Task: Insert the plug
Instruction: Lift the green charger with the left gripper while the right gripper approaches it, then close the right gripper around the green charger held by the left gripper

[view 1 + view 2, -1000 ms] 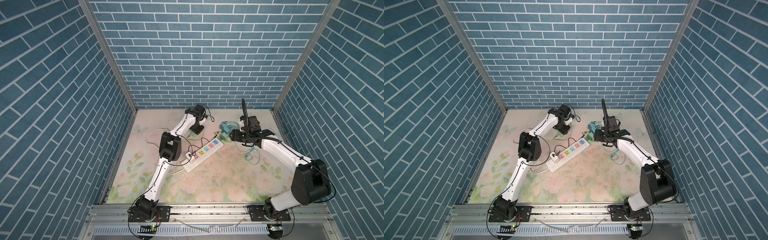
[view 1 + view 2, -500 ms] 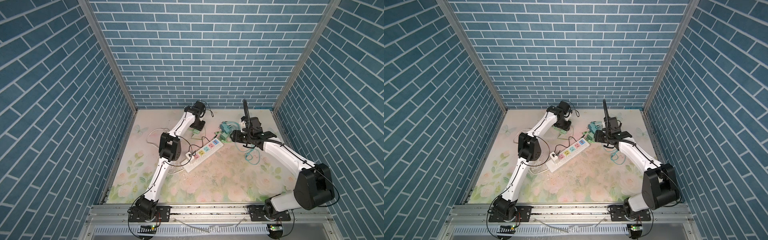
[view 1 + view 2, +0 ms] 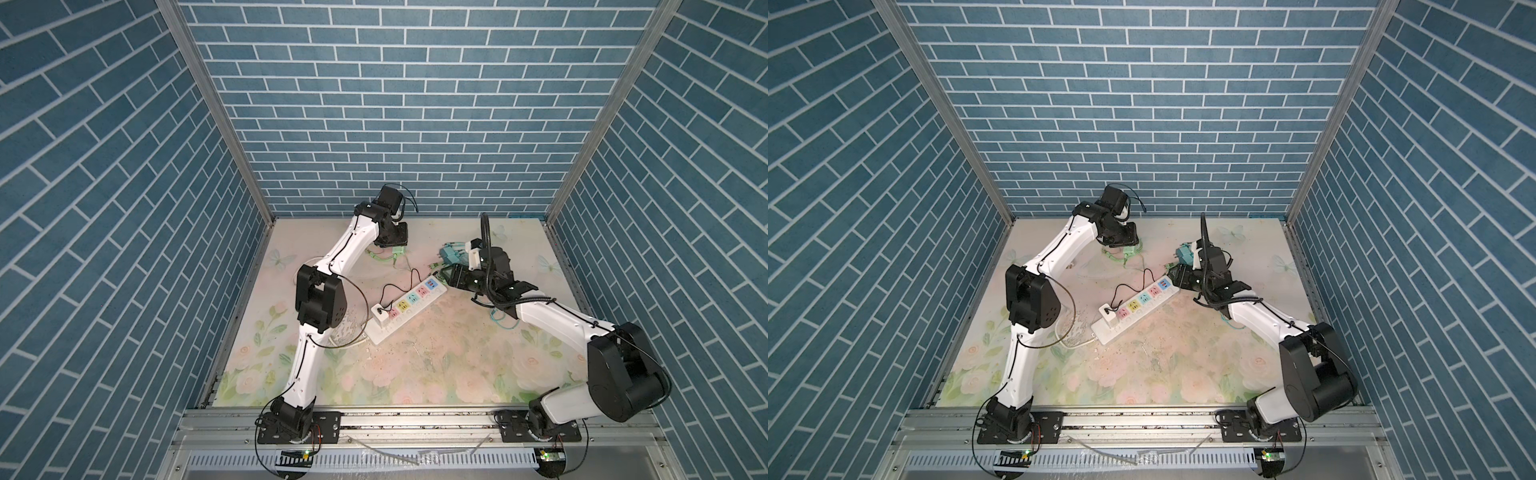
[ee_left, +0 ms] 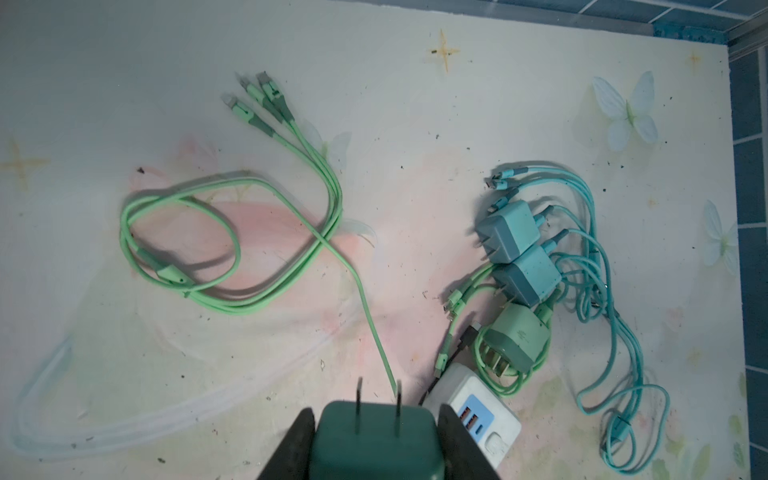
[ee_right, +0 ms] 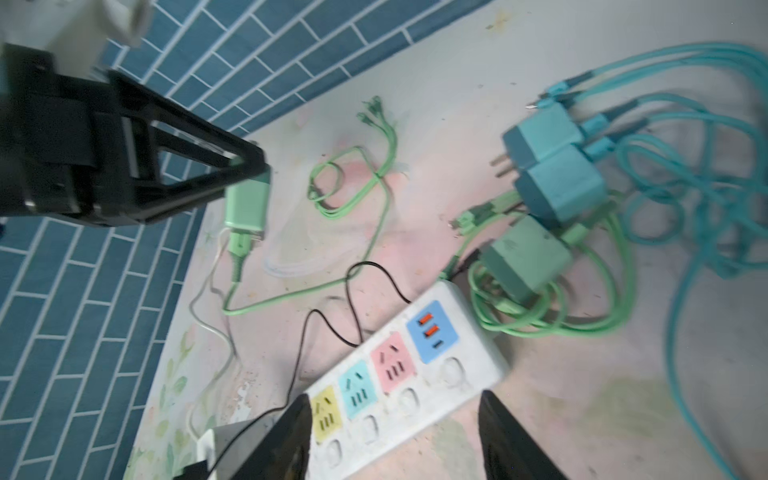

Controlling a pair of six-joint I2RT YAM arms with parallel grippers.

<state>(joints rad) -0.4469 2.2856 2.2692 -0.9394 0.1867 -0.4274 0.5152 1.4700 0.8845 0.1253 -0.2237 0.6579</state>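
The green plug (image 4: 376,444) sits clamped in the left gripper (image 4: 376,412), prongs bare, held above the table (image 3: 415,374) near the power strip (image 3: 409,305) and in no socket. The right gripper (image 5: 395,399) hovers with jaws apart over the strip's end. The grasp looks done; aligning and inserting remain.

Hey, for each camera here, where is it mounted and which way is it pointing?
Both top views: high in front, looking down at the table; left arm and right arm show.
Left wrist: looks past the left gripper, shut on the green plug, down at the green cable.
Right wrist: looks past the open right gripper at the power strip.
Both wrist views share the power strip's blue end.
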